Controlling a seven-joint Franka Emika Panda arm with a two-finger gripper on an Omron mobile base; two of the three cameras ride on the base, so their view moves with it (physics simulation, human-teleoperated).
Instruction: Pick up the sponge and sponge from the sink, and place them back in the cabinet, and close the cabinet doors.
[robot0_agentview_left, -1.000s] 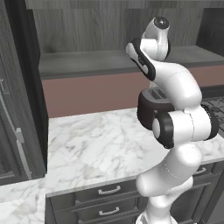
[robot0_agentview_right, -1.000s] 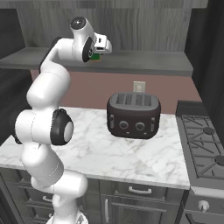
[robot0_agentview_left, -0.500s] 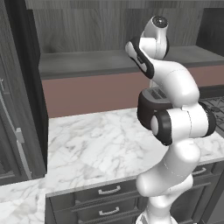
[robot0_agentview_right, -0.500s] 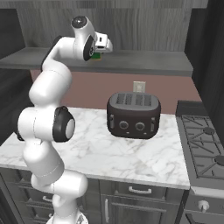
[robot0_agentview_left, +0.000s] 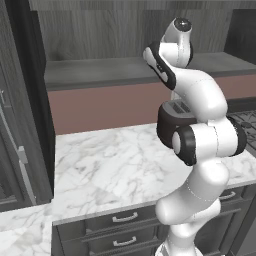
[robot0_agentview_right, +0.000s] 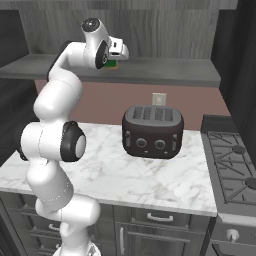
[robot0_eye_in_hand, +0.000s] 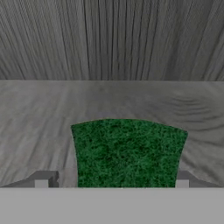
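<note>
A dark green sponge (robot0_eye_in_hand: 129, 151) with a yellow base lies flat on the grey shelf (robot0_eye_in_hand: 39, 109) of the open cabinet, in front of its wood-grain back wall. My gripper (robot0_eye_in_hand: 111, 181) is open around the sponge's near end. One fingertip (robot0_eye_in_hand: 41, 180) stands a little clear on the left, the other (robot0_eye_in_hand: 183, 179) sits at the sponge's right edge. In the right base view the hand (robot0_agentview_right: 116, 52) reaches over the shelf (robot0_agentview_right: 170, 70) with the sponge (robot0_agentview_right: 111, 64) just under it. From the left base side, the arm hides the hand above the shelf (robot0_agentview_left: 95, 72).
A dark toaster (robot0_agentview_right: 152, 131) stands on the white marble counter (robot0_agentview_right: 125, 175) below the shelf. A stove (robot0_agentview_right: 232, 170) lies to the right. Drawer fronts (robot0_agentview_left: 122, 225) run under the counter. A tall dark panel (robot0_agentview_left: 30, 115) rises at the left of the shelf.
The fingers are open around the sponge, which rests on the shelf. The arm has hardly moved.
</note>
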